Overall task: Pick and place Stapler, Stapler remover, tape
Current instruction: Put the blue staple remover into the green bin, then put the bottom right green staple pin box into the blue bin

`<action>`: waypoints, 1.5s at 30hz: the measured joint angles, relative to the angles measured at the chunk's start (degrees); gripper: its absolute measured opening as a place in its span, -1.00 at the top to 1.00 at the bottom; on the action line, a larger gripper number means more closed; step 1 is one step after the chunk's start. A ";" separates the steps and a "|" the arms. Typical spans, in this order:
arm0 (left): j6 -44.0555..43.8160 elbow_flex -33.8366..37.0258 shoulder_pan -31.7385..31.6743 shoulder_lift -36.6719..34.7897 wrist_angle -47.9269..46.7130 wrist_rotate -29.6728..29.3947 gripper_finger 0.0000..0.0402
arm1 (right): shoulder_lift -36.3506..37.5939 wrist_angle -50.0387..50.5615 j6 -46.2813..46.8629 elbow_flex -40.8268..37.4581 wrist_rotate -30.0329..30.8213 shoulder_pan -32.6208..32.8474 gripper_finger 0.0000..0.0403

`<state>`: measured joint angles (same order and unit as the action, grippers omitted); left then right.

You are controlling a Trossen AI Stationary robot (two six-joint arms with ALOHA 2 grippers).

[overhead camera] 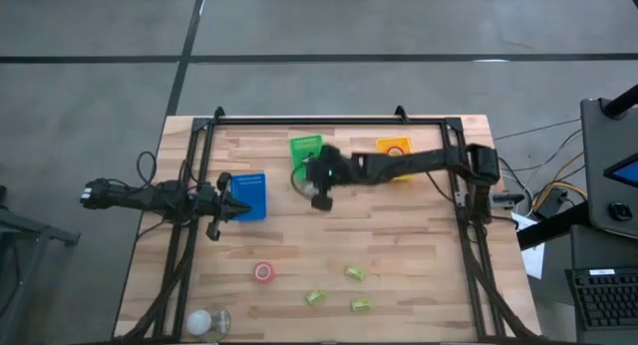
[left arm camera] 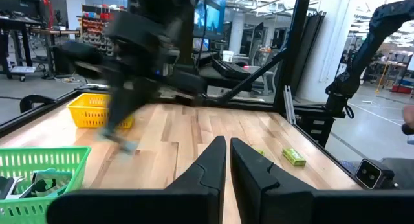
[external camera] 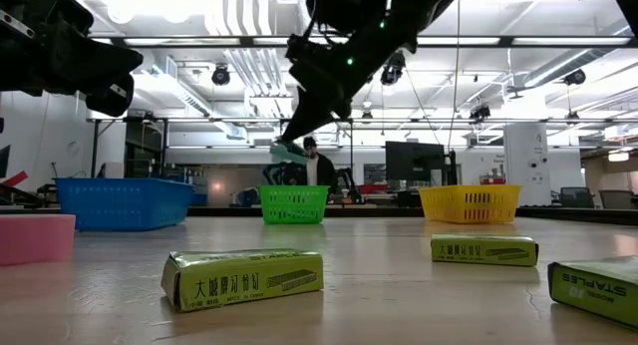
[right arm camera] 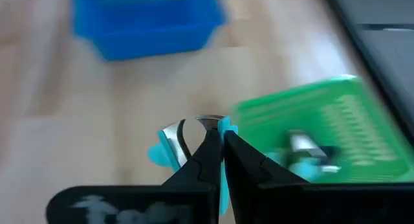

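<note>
My right gripper point(right arm camera: 220, 141) is shut on a light blue staple remover point(right arm camera: 173, 146) with metal claws. In the high view the gripper point(overhead camera: 321, 193) hangs over the table just near of the green basket point(overhead camera: 306, 151). The low view shows the gripper point(external camera: 299, 126) high up, the remover point(external camera: 286, 148) below it. One red tape roll point(overhead camera: 263, 272) lies flat on the table toward the near edge. My left gripper point(overhead camera: 237, 207) waits, shut, beside the blue basket point(overhead camera: 249, 193). No stapler shows. My right gripper pinches the staple remover between its two fingers at the light blue plastic handle point(right arm camera: 224, 128). The metal claws point(right arm camera: 176, 136) stick out past the fingertips. The remover is lifted clear of the table, beside the green basket point(right arm camera: 310, 130).
A yellow basket point(overhead camera: 394, 146) stands at the far edge, right of the green one, which holds other small items point(right arm camera: 304, 149). Three green staple boxes point(overhead camera: 354, 273) point(overhead camera: 315, 297) point(overhead camera: 360, 305) lie near the near edge. A white round thing point(overhead camera: 204, 320) sits at the near left corner.
</note>
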<state>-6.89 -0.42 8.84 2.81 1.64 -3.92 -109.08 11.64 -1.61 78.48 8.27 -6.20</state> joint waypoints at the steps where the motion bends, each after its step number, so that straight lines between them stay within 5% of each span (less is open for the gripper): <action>1: -0.01 0.02 0.00 0.00 0.00 0.00 0.87 | 0.00 -1.01 0.28 0.00 0.06 -1.23 0.96; 11: 0.01 0.02 0.00 0.00 -0.01 0.00 0.87 | -0.59 -1.85 4.98 -0.13 -0.87 -11.24 0.96; 14: -0.01 0.02 0.00 0.00 -0.01 0.00 0.87 | -0.95 -1.99 6.04 -0.13 -5.55 -12.99 0.96; 17: 0.00 0.01 0.00 0.02 0.00 0.00 0.87 | -2.55 -3.92 7.02 -0.11 -9.90 -13.71 0.96; 26: 0.01 0.01 -0.01 0.03 0.00 0.00 0.87 | -5.29 -4.76 7.86 -0.15 -9.75 -13.51 0.90; 34: 0.01 0.00 -0.02 0.02 0.01 0.00 0.87 | -3.34 -4.58 5.60 -0.15 -10.30 -12.32 0.52; 38: 0.01 0.00 0.00 0.02 -0.01 0.00 0.87 | -0.21 -1.08 4.34 -0.15 -16.54 -10.43 0.38; 45: -0.01 0.02 -0.01 0.02 0.01 0.00 0.87 | 6.74 2.85 8.49 -5.70 -19.40 0.09 0.30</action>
<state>-6.90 -0.40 8.83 2.83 1.65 -3.92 -102.34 14.50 6.87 72.78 -11.13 -6.11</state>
